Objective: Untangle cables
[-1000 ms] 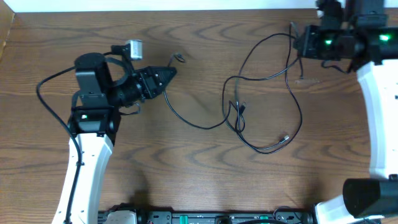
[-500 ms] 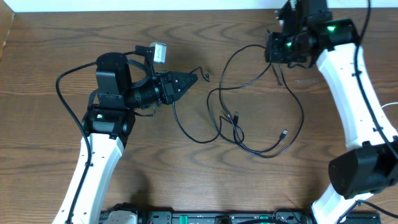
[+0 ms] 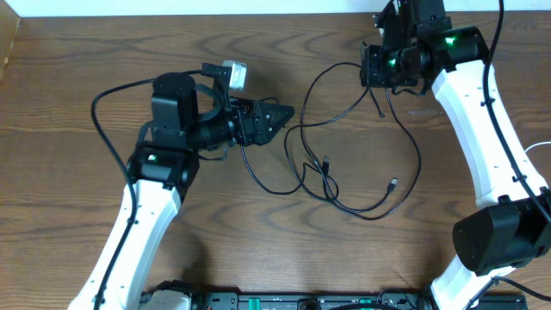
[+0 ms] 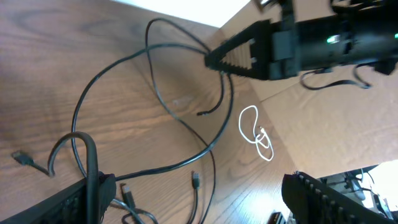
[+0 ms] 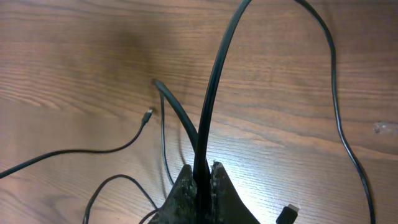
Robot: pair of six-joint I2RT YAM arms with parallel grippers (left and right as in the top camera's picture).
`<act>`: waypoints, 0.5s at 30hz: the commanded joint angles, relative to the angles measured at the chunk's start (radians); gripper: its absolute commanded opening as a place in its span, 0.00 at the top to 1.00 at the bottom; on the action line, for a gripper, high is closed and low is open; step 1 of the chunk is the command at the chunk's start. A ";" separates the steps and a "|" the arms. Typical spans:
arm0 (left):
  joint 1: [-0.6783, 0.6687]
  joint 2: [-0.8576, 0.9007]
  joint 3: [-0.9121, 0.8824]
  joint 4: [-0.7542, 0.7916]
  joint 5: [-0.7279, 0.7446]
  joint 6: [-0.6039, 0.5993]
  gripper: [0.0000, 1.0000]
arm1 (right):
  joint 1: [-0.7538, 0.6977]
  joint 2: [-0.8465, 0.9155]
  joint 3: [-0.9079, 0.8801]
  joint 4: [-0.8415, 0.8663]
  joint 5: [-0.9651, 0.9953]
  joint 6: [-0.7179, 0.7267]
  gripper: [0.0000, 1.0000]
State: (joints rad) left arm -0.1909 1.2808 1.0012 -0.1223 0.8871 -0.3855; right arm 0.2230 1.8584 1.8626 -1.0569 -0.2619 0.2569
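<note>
Thin black cables (image 3: 331,172) lie in loose overlapping loops at the table's middle, with small plug ends (image 3: 393,183). My right gripper (image 3: 377,67) at the back right is shut on one black cable (image 5: 214,93), which rises between its fingertips (image 5: 202,169). My left gripper (image 3: 282,114) hovers at the loops' left edge, open; its jaws stand wide apart (image 4: 199,199) in the left wrist view, and a black cable (image 4: 92,158) still drapes over its left finger. A white cable (image 4: 258,134) lies curled on the brown wooden table beyond the right gripper (image 4: 249,56).
Thicker black arm cables (image 3: 108,120) loop beside the left arm. The table's back edge (image 3: 258,12) meets a white wall. A loose plug (image 5: 286,213) and a small connector (image 5: 147,114) lie on the wood under the right gripper.
My left gripper moved right toward the loops and opened. My right gripper carried its cable left and slightly toward the middle, so the loops bunched closer together.
</note>
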 commanded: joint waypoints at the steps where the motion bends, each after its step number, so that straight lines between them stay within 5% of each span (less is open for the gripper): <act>1: -0.002 0.067 -0.002 0.009 -0.014 0.030 0.09 | 0.000 0.000 0.003 0.014 -0.053 0.012 0.99; 15: -0.069 0.243 -0.002 0.345 -0.008 -0.128 0.08 | 0.011 0.000 0.003 -0.028 -0.001 -0.047 0.99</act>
State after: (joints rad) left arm -0.2584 1.5311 0.9958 0.1741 0.8696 -0.4713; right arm 0.2264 1.8584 1.8626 -1.0737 -0.3386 0.2363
